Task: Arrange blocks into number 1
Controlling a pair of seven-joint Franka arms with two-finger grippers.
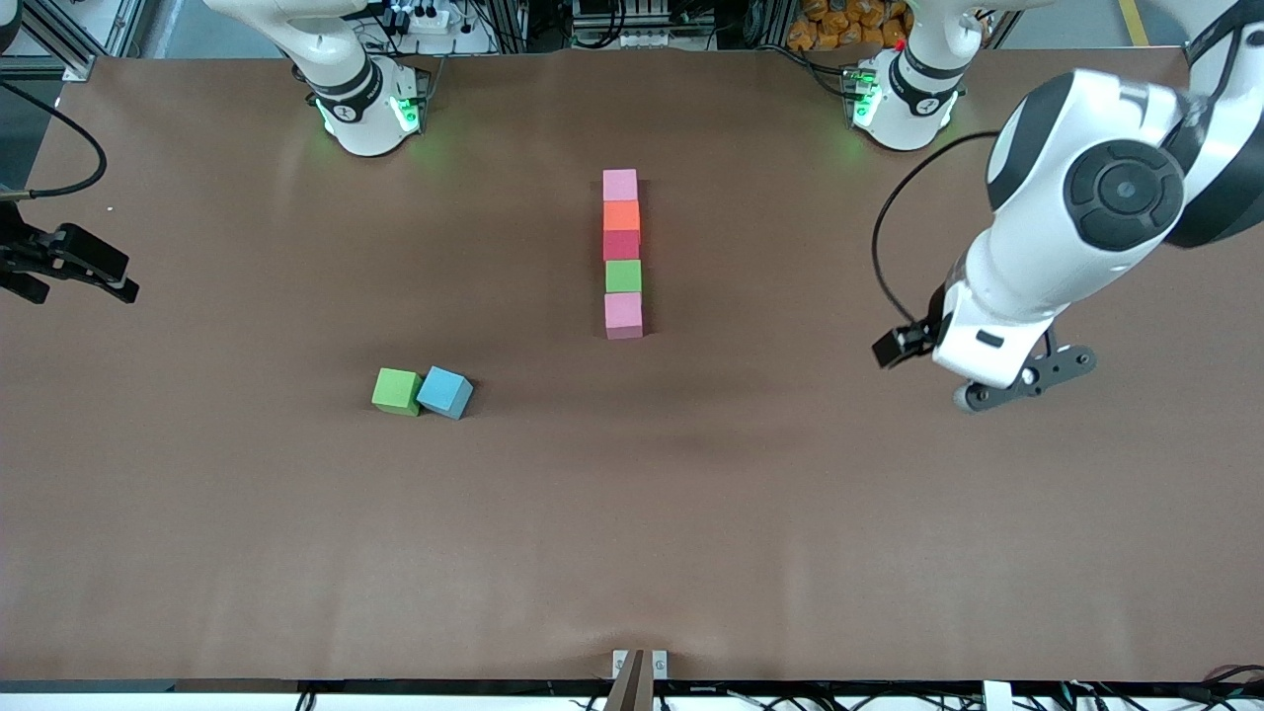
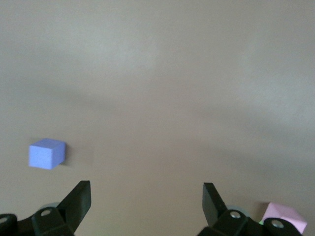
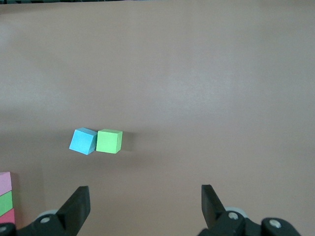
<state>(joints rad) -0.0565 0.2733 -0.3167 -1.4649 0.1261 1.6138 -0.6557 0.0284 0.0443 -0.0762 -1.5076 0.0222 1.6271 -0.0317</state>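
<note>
- Since the loose green block (image 1: 397, 391) and the light-blue block (image 1: 444, 393) touch each other, nearer the front camera than the column and toward the right arm's end, a finger coming down between them would probably shove one aside or tip it
- If a block is brought to the column of five carelessly, it may knock the near pink block (image 1: 623, 314) and bend the straight stroke of the 1
- Should the left arm sweep low, it might push the purple-blue block (image 2: 47, 153), which only the left wrist view shows, on bare table toward the left arm's end
- Left gripper (image 2: 146, 196): fingers wide apart, holding nothing, over bare table at the left arm's end
- Right gripper (image 3: 145, 199): fingers wide apart, holding nothing, over bare table at the right arm's end
- Column, farthest to nearest: far pink block (image 1: 620, 185), orange block (image 1: 621, 215), red block (image 1: 621, 244), green block in the column (image 1: 623, 276), near pink block
- Count: two pink, two green, one orange, one red, one light-blue, one purple-blue; eight blocks, two grippers
</note>
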